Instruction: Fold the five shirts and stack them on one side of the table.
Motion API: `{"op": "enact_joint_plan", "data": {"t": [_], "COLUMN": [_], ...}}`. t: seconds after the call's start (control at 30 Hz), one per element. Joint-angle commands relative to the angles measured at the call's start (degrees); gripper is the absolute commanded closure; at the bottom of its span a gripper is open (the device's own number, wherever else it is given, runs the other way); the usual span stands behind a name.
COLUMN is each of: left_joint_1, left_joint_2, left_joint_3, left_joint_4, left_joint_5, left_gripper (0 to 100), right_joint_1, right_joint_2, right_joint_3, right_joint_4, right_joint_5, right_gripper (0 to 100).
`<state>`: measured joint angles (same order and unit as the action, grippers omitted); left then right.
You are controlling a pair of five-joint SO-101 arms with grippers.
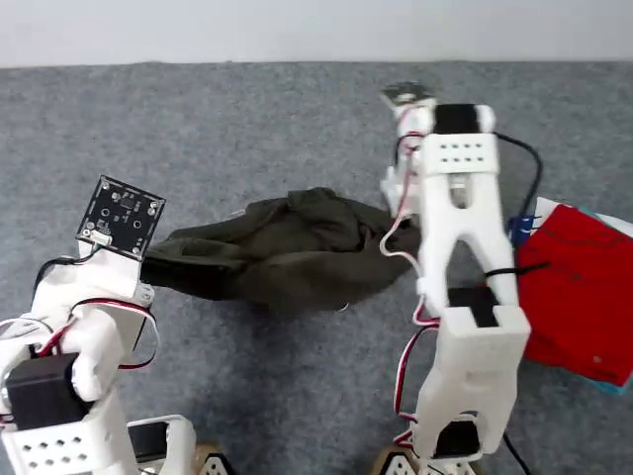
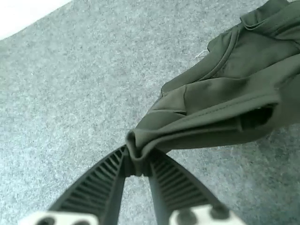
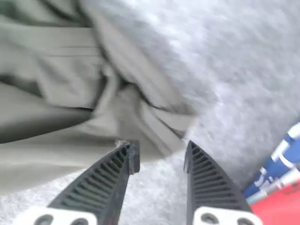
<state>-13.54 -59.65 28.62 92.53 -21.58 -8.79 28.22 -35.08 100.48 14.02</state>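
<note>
A dark olive shirt (image 1: 287,252) lies bunched in the middle of the grey table. My left gripper (image 2: 137,161) is shut on a pinched fold at the olive shirt's (image 2: 234,93) left end. My right gripper (image 3: 159,157) stands open just off the olive shirt's (image 3: 56,103) right edge, nothing between its fingers; in the high view the right arm (image 1: 460,198) stands over that edge. A folded red shirt (image 1: 579,292) lies on top of a blue garment (image 1: 522,228) at the table's right side.
The grey carpet-like table surface (image 1: 247,119) runs back to a white wall (image 1: 297,30). The left arm's base and camera board (image 1: 121,216) stand at the front left. Edges of the blue-and-white garment (image 3: 276,164) appear beside my right gripper.
</note>
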Motion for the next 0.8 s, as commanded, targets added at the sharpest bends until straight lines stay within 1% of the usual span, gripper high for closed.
{"op": "enact_joint_plan", "data": {"t": [0.0, 0.17, 0.2, 0.3, 0.37, 0.63, 0.77], "left_joint_1": [0.18, 3.34, 4.31, 6.59, 7.74, 8.26, 8.26], "left_joint_2": [-2.64, -8.44, -9.49, -12.04, -13.10, -14.42, -14.42], "left_joint_3": [-3.21, -1.01, 0.04, 4.18, 6.29, 7.78, 7.78], "left_joint_4": [0.35, 0.62, 0.62, 0.18, 0.09, 0.09, 0.09], "left_joint_5": [-0.26, -0.18, -0.09, 0.00, 0.00, 0.00, 0.00], "left_gripper": [99, 99, 99, 99, 99, 99, 99], "right_joint_1": [-3.21, -5.05, -5.14, -5.05, -5.32, -9.19, -8.75], "right_joint_2": [-0.40, 4.26, 4.79, 5.76, 5.93, 7.78, 12.35], "right_joint_3": [-2.90, -2.90, -2.90, -2.90, -2.90, -2.90, -2.90], "right_joint_4": [1.01, 1.71, 2.15, 2.33, 2.33, 1.71, 0.40], "right_joint_5": [-3.69, -5.27, -6.24, -10.20, -10.64, -10.81, -10.81], "right_gripper": [82.9, 81.6, 79.3, 67.6, 63.1, 63.0, 63.1]}}
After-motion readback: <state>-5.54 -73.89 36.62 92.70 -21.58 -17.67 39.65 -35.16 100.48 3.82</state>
